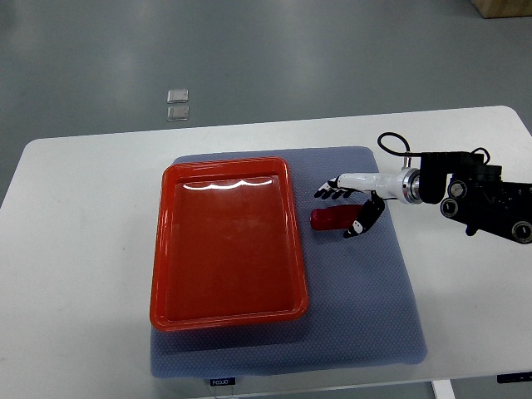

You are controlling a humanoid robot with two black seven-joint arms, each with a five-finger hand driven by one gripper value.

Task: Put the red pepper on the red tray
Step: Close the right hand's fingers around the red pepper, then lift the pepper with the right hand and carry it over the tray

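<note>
So the right hand (pixel 349 202) comes in from the right edge of the top view, on the end of a white forearm with a black wrist assembly and a looped black cable behind it. It sits right over the red pepper (pixel 331 219), which lies on its side on the blue-grey mat (pixel 366 324), just to the right of the red tray (pixel 163 249) and not touching it. The fingers (pixel 331 192) are spread apart: the upper bunch points left past the top of the pepper, while the thumb (pixel 363 221) reaches down along the pepper's right end. Looks like the thumb is touching or at least overlapping that end, but the fingers aren't closed around the pepper, so I wouldn't call it a grasp, and from this steep angle I can't tell how high the hand is above it. The tray is a shiny rectangle with rounded corners, long side running toward the camera, with light glare along its far inner edge. It rests on the left half of the mat, and the mat lies on a white desk (pixel 75 233). Beyond the far edge of the desk, on the grey floor (pixel 332 50), sit two small clear squares (pixel 177 104), one just behind the other.
</note>
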